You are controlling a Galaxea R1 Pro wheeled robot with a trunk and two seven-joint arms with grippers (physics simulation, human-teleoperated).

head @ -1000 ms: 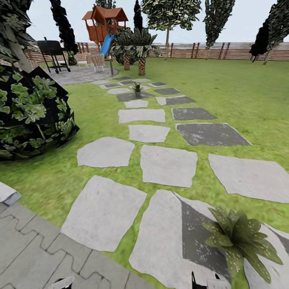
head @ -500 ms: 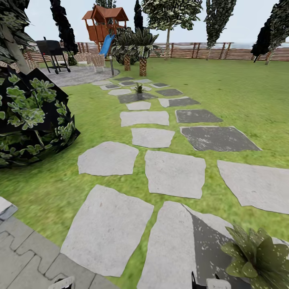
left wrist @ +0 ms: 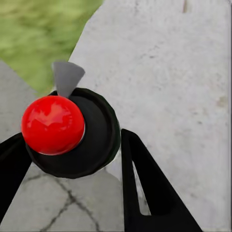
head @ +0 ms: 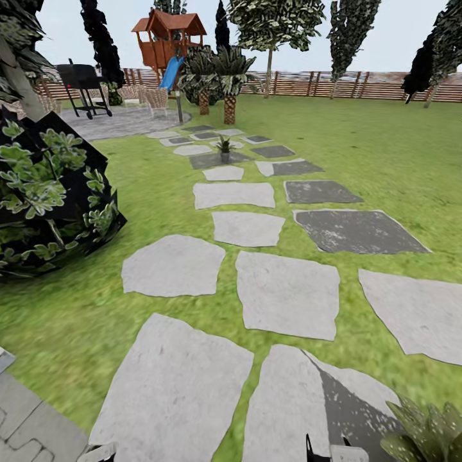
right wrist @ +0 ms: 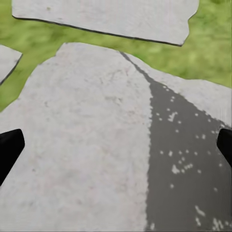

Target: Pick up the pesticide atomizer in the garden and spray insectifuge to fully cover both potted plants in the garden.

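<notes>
near potted plant point(head: 428, 435) nearer frame edge | left claw point(left wrist: 72, 159) clamps atomizer point(left wrist: 67, 130) | right claw point(right wrist: 116, 145) apart

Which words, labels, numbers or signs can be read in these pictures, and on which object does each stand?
None: no readable text stands anywhere.
The red-topped object between the left claw's fingers is plain.
The barbecue grill and play tower carry no legible marking.

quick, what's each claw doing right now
Left claw: shut on the black round-bodied sprayer with a red ball top.
Right claw: open, holding nothing.
</notes>
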